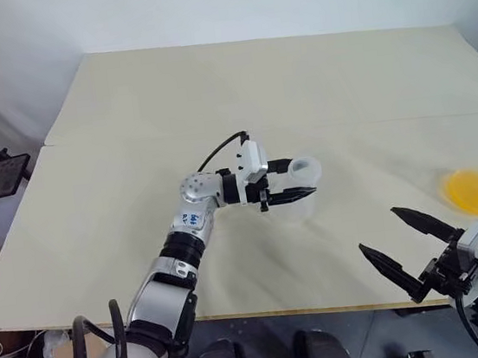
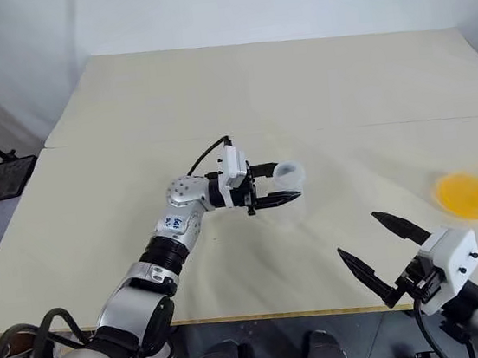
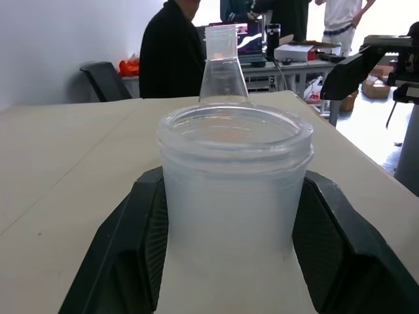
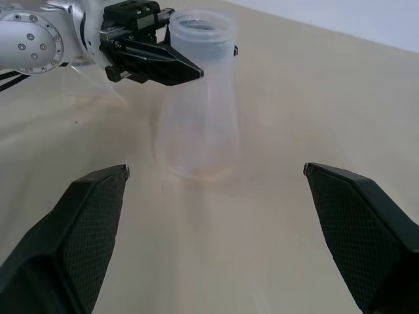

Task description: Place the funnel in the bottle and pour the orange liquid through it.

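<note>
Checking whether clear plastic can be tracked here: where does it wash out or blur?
Left eye view: the bottle nearly blends into the pale table; the orange liquid looks smeared. Left wrist view: bottle sharp, the flask behind slightly soft against bright background.

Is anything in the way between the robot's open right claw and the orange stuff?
Nothing visible. Only bare cream tabletop lies between the open right claw and the bright orange liquid. The translucent whitish plastic bottle, in the left claw, stands well aside.
</note>
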Robot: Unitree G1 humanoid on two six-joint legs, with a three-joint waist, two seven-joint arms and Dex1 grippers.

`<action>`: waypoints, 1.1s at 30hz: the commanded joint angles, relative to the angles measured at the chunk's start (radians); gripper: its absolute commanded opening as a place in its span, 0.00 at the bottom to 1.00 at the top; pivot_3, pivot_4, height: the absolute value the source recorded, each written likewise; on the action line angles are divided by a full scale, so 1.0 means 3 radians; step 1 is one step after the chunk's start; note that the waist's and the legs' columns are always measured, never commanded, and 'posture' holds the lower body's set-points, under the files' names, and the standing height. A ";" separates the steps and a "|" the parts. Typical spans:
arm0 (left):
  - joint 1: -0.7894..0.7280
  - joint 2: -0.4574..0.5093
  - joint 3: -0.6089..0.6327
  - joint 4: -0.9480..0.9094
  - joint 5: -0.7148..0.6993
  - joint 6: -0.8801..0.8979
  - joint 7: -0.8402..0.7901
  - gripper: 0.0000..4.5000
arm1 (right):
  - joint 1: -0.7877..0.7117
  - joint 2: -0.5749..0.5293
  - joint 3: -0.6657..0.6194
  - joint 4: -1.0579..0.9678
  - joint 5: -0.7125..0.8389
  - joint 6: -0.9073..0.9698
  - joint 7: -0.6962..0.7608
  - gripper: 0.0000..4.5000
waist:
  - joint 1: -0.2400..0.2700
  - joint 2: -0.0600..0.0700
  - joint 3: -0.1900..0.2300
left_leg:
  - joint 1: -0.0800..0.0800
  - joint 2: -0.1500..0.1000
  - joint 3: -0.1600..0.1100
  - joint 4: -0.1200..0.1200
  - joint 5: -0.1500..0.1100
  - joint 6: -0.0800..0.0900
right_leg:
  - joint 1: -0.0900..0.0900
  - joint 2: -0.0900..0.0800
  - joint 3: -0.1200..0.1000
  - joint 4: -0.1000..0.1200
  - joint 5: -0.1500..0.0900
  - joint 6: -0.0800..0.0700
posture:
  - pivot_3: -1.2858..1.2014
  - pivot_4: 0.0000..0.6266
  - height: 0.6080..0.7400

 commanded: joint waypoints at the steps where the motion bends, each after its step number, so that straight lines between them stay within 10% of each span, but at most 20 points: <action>1: -0.0083 -0.0036 0.0067 -0.0019 -0.0059 0.0000 -0.0066 0.73 | -0.0033 0.0023 -0.0022 -0.0101 0.0012 -0.0066 -0.0059 1.00 | -0.0008 0.0000 0.0000 | 0.0000 0.0000 0.0000 0.0000 0.0000 0.0000 | 0.0000 0.0000 0.0000 0.0001 0.0000 0.0000 | 0.52 0.24 1.00; 5: -0.0092 -0.0035 0.0106 0.0014 -0.0034 -0.0020 -0.0032 0.98 | -0.0110 0.0027 0.0027 -0.0069 -0.0009 -0.0065 -0.0076 1.00 | -0.0014 0.0000 0.0000 | 0.0000 0.0000 0.0000 0.0000 0.0000 0.0000 | -0.0001 0.0000 0.0000 0.0001 0.0000 0.0000 | 0.52 0.24 1.00; 25: -0.0279 0.0582 0.0749 -0.0066 -0.0383 0.0144 -0.0205 0.98 | -0.0635 -0.0212 0.0090 0.0281 0.0079 -0.0018 0.0150 1.00 | -0.0021 0.0000 0.0000 | 0.0000 0.0000 -0.0003 0.0000 0.0000 0.0000 | -0.0002 0.0001 -0.0003 0.0006 0.0000 0.0000 | 0.52 0.24 1.00; 33: 0.0922 0.1404 0.1205 -0.1497 -0.0660 0.1018 0.0203 0.98 | -0.1353 -0.0687 0.0371 0.0593 0.0285 0.0212 0.0702 1.00 | -0.0115 0.0001 0.0000 | 0.0006 0.0007 -0.0006 -0.0003 0.0000 -0.0001 | -0.0002 0.0002 -0.0002 0.0013 0.0000 0.0000 | 0.52 0.24 1.00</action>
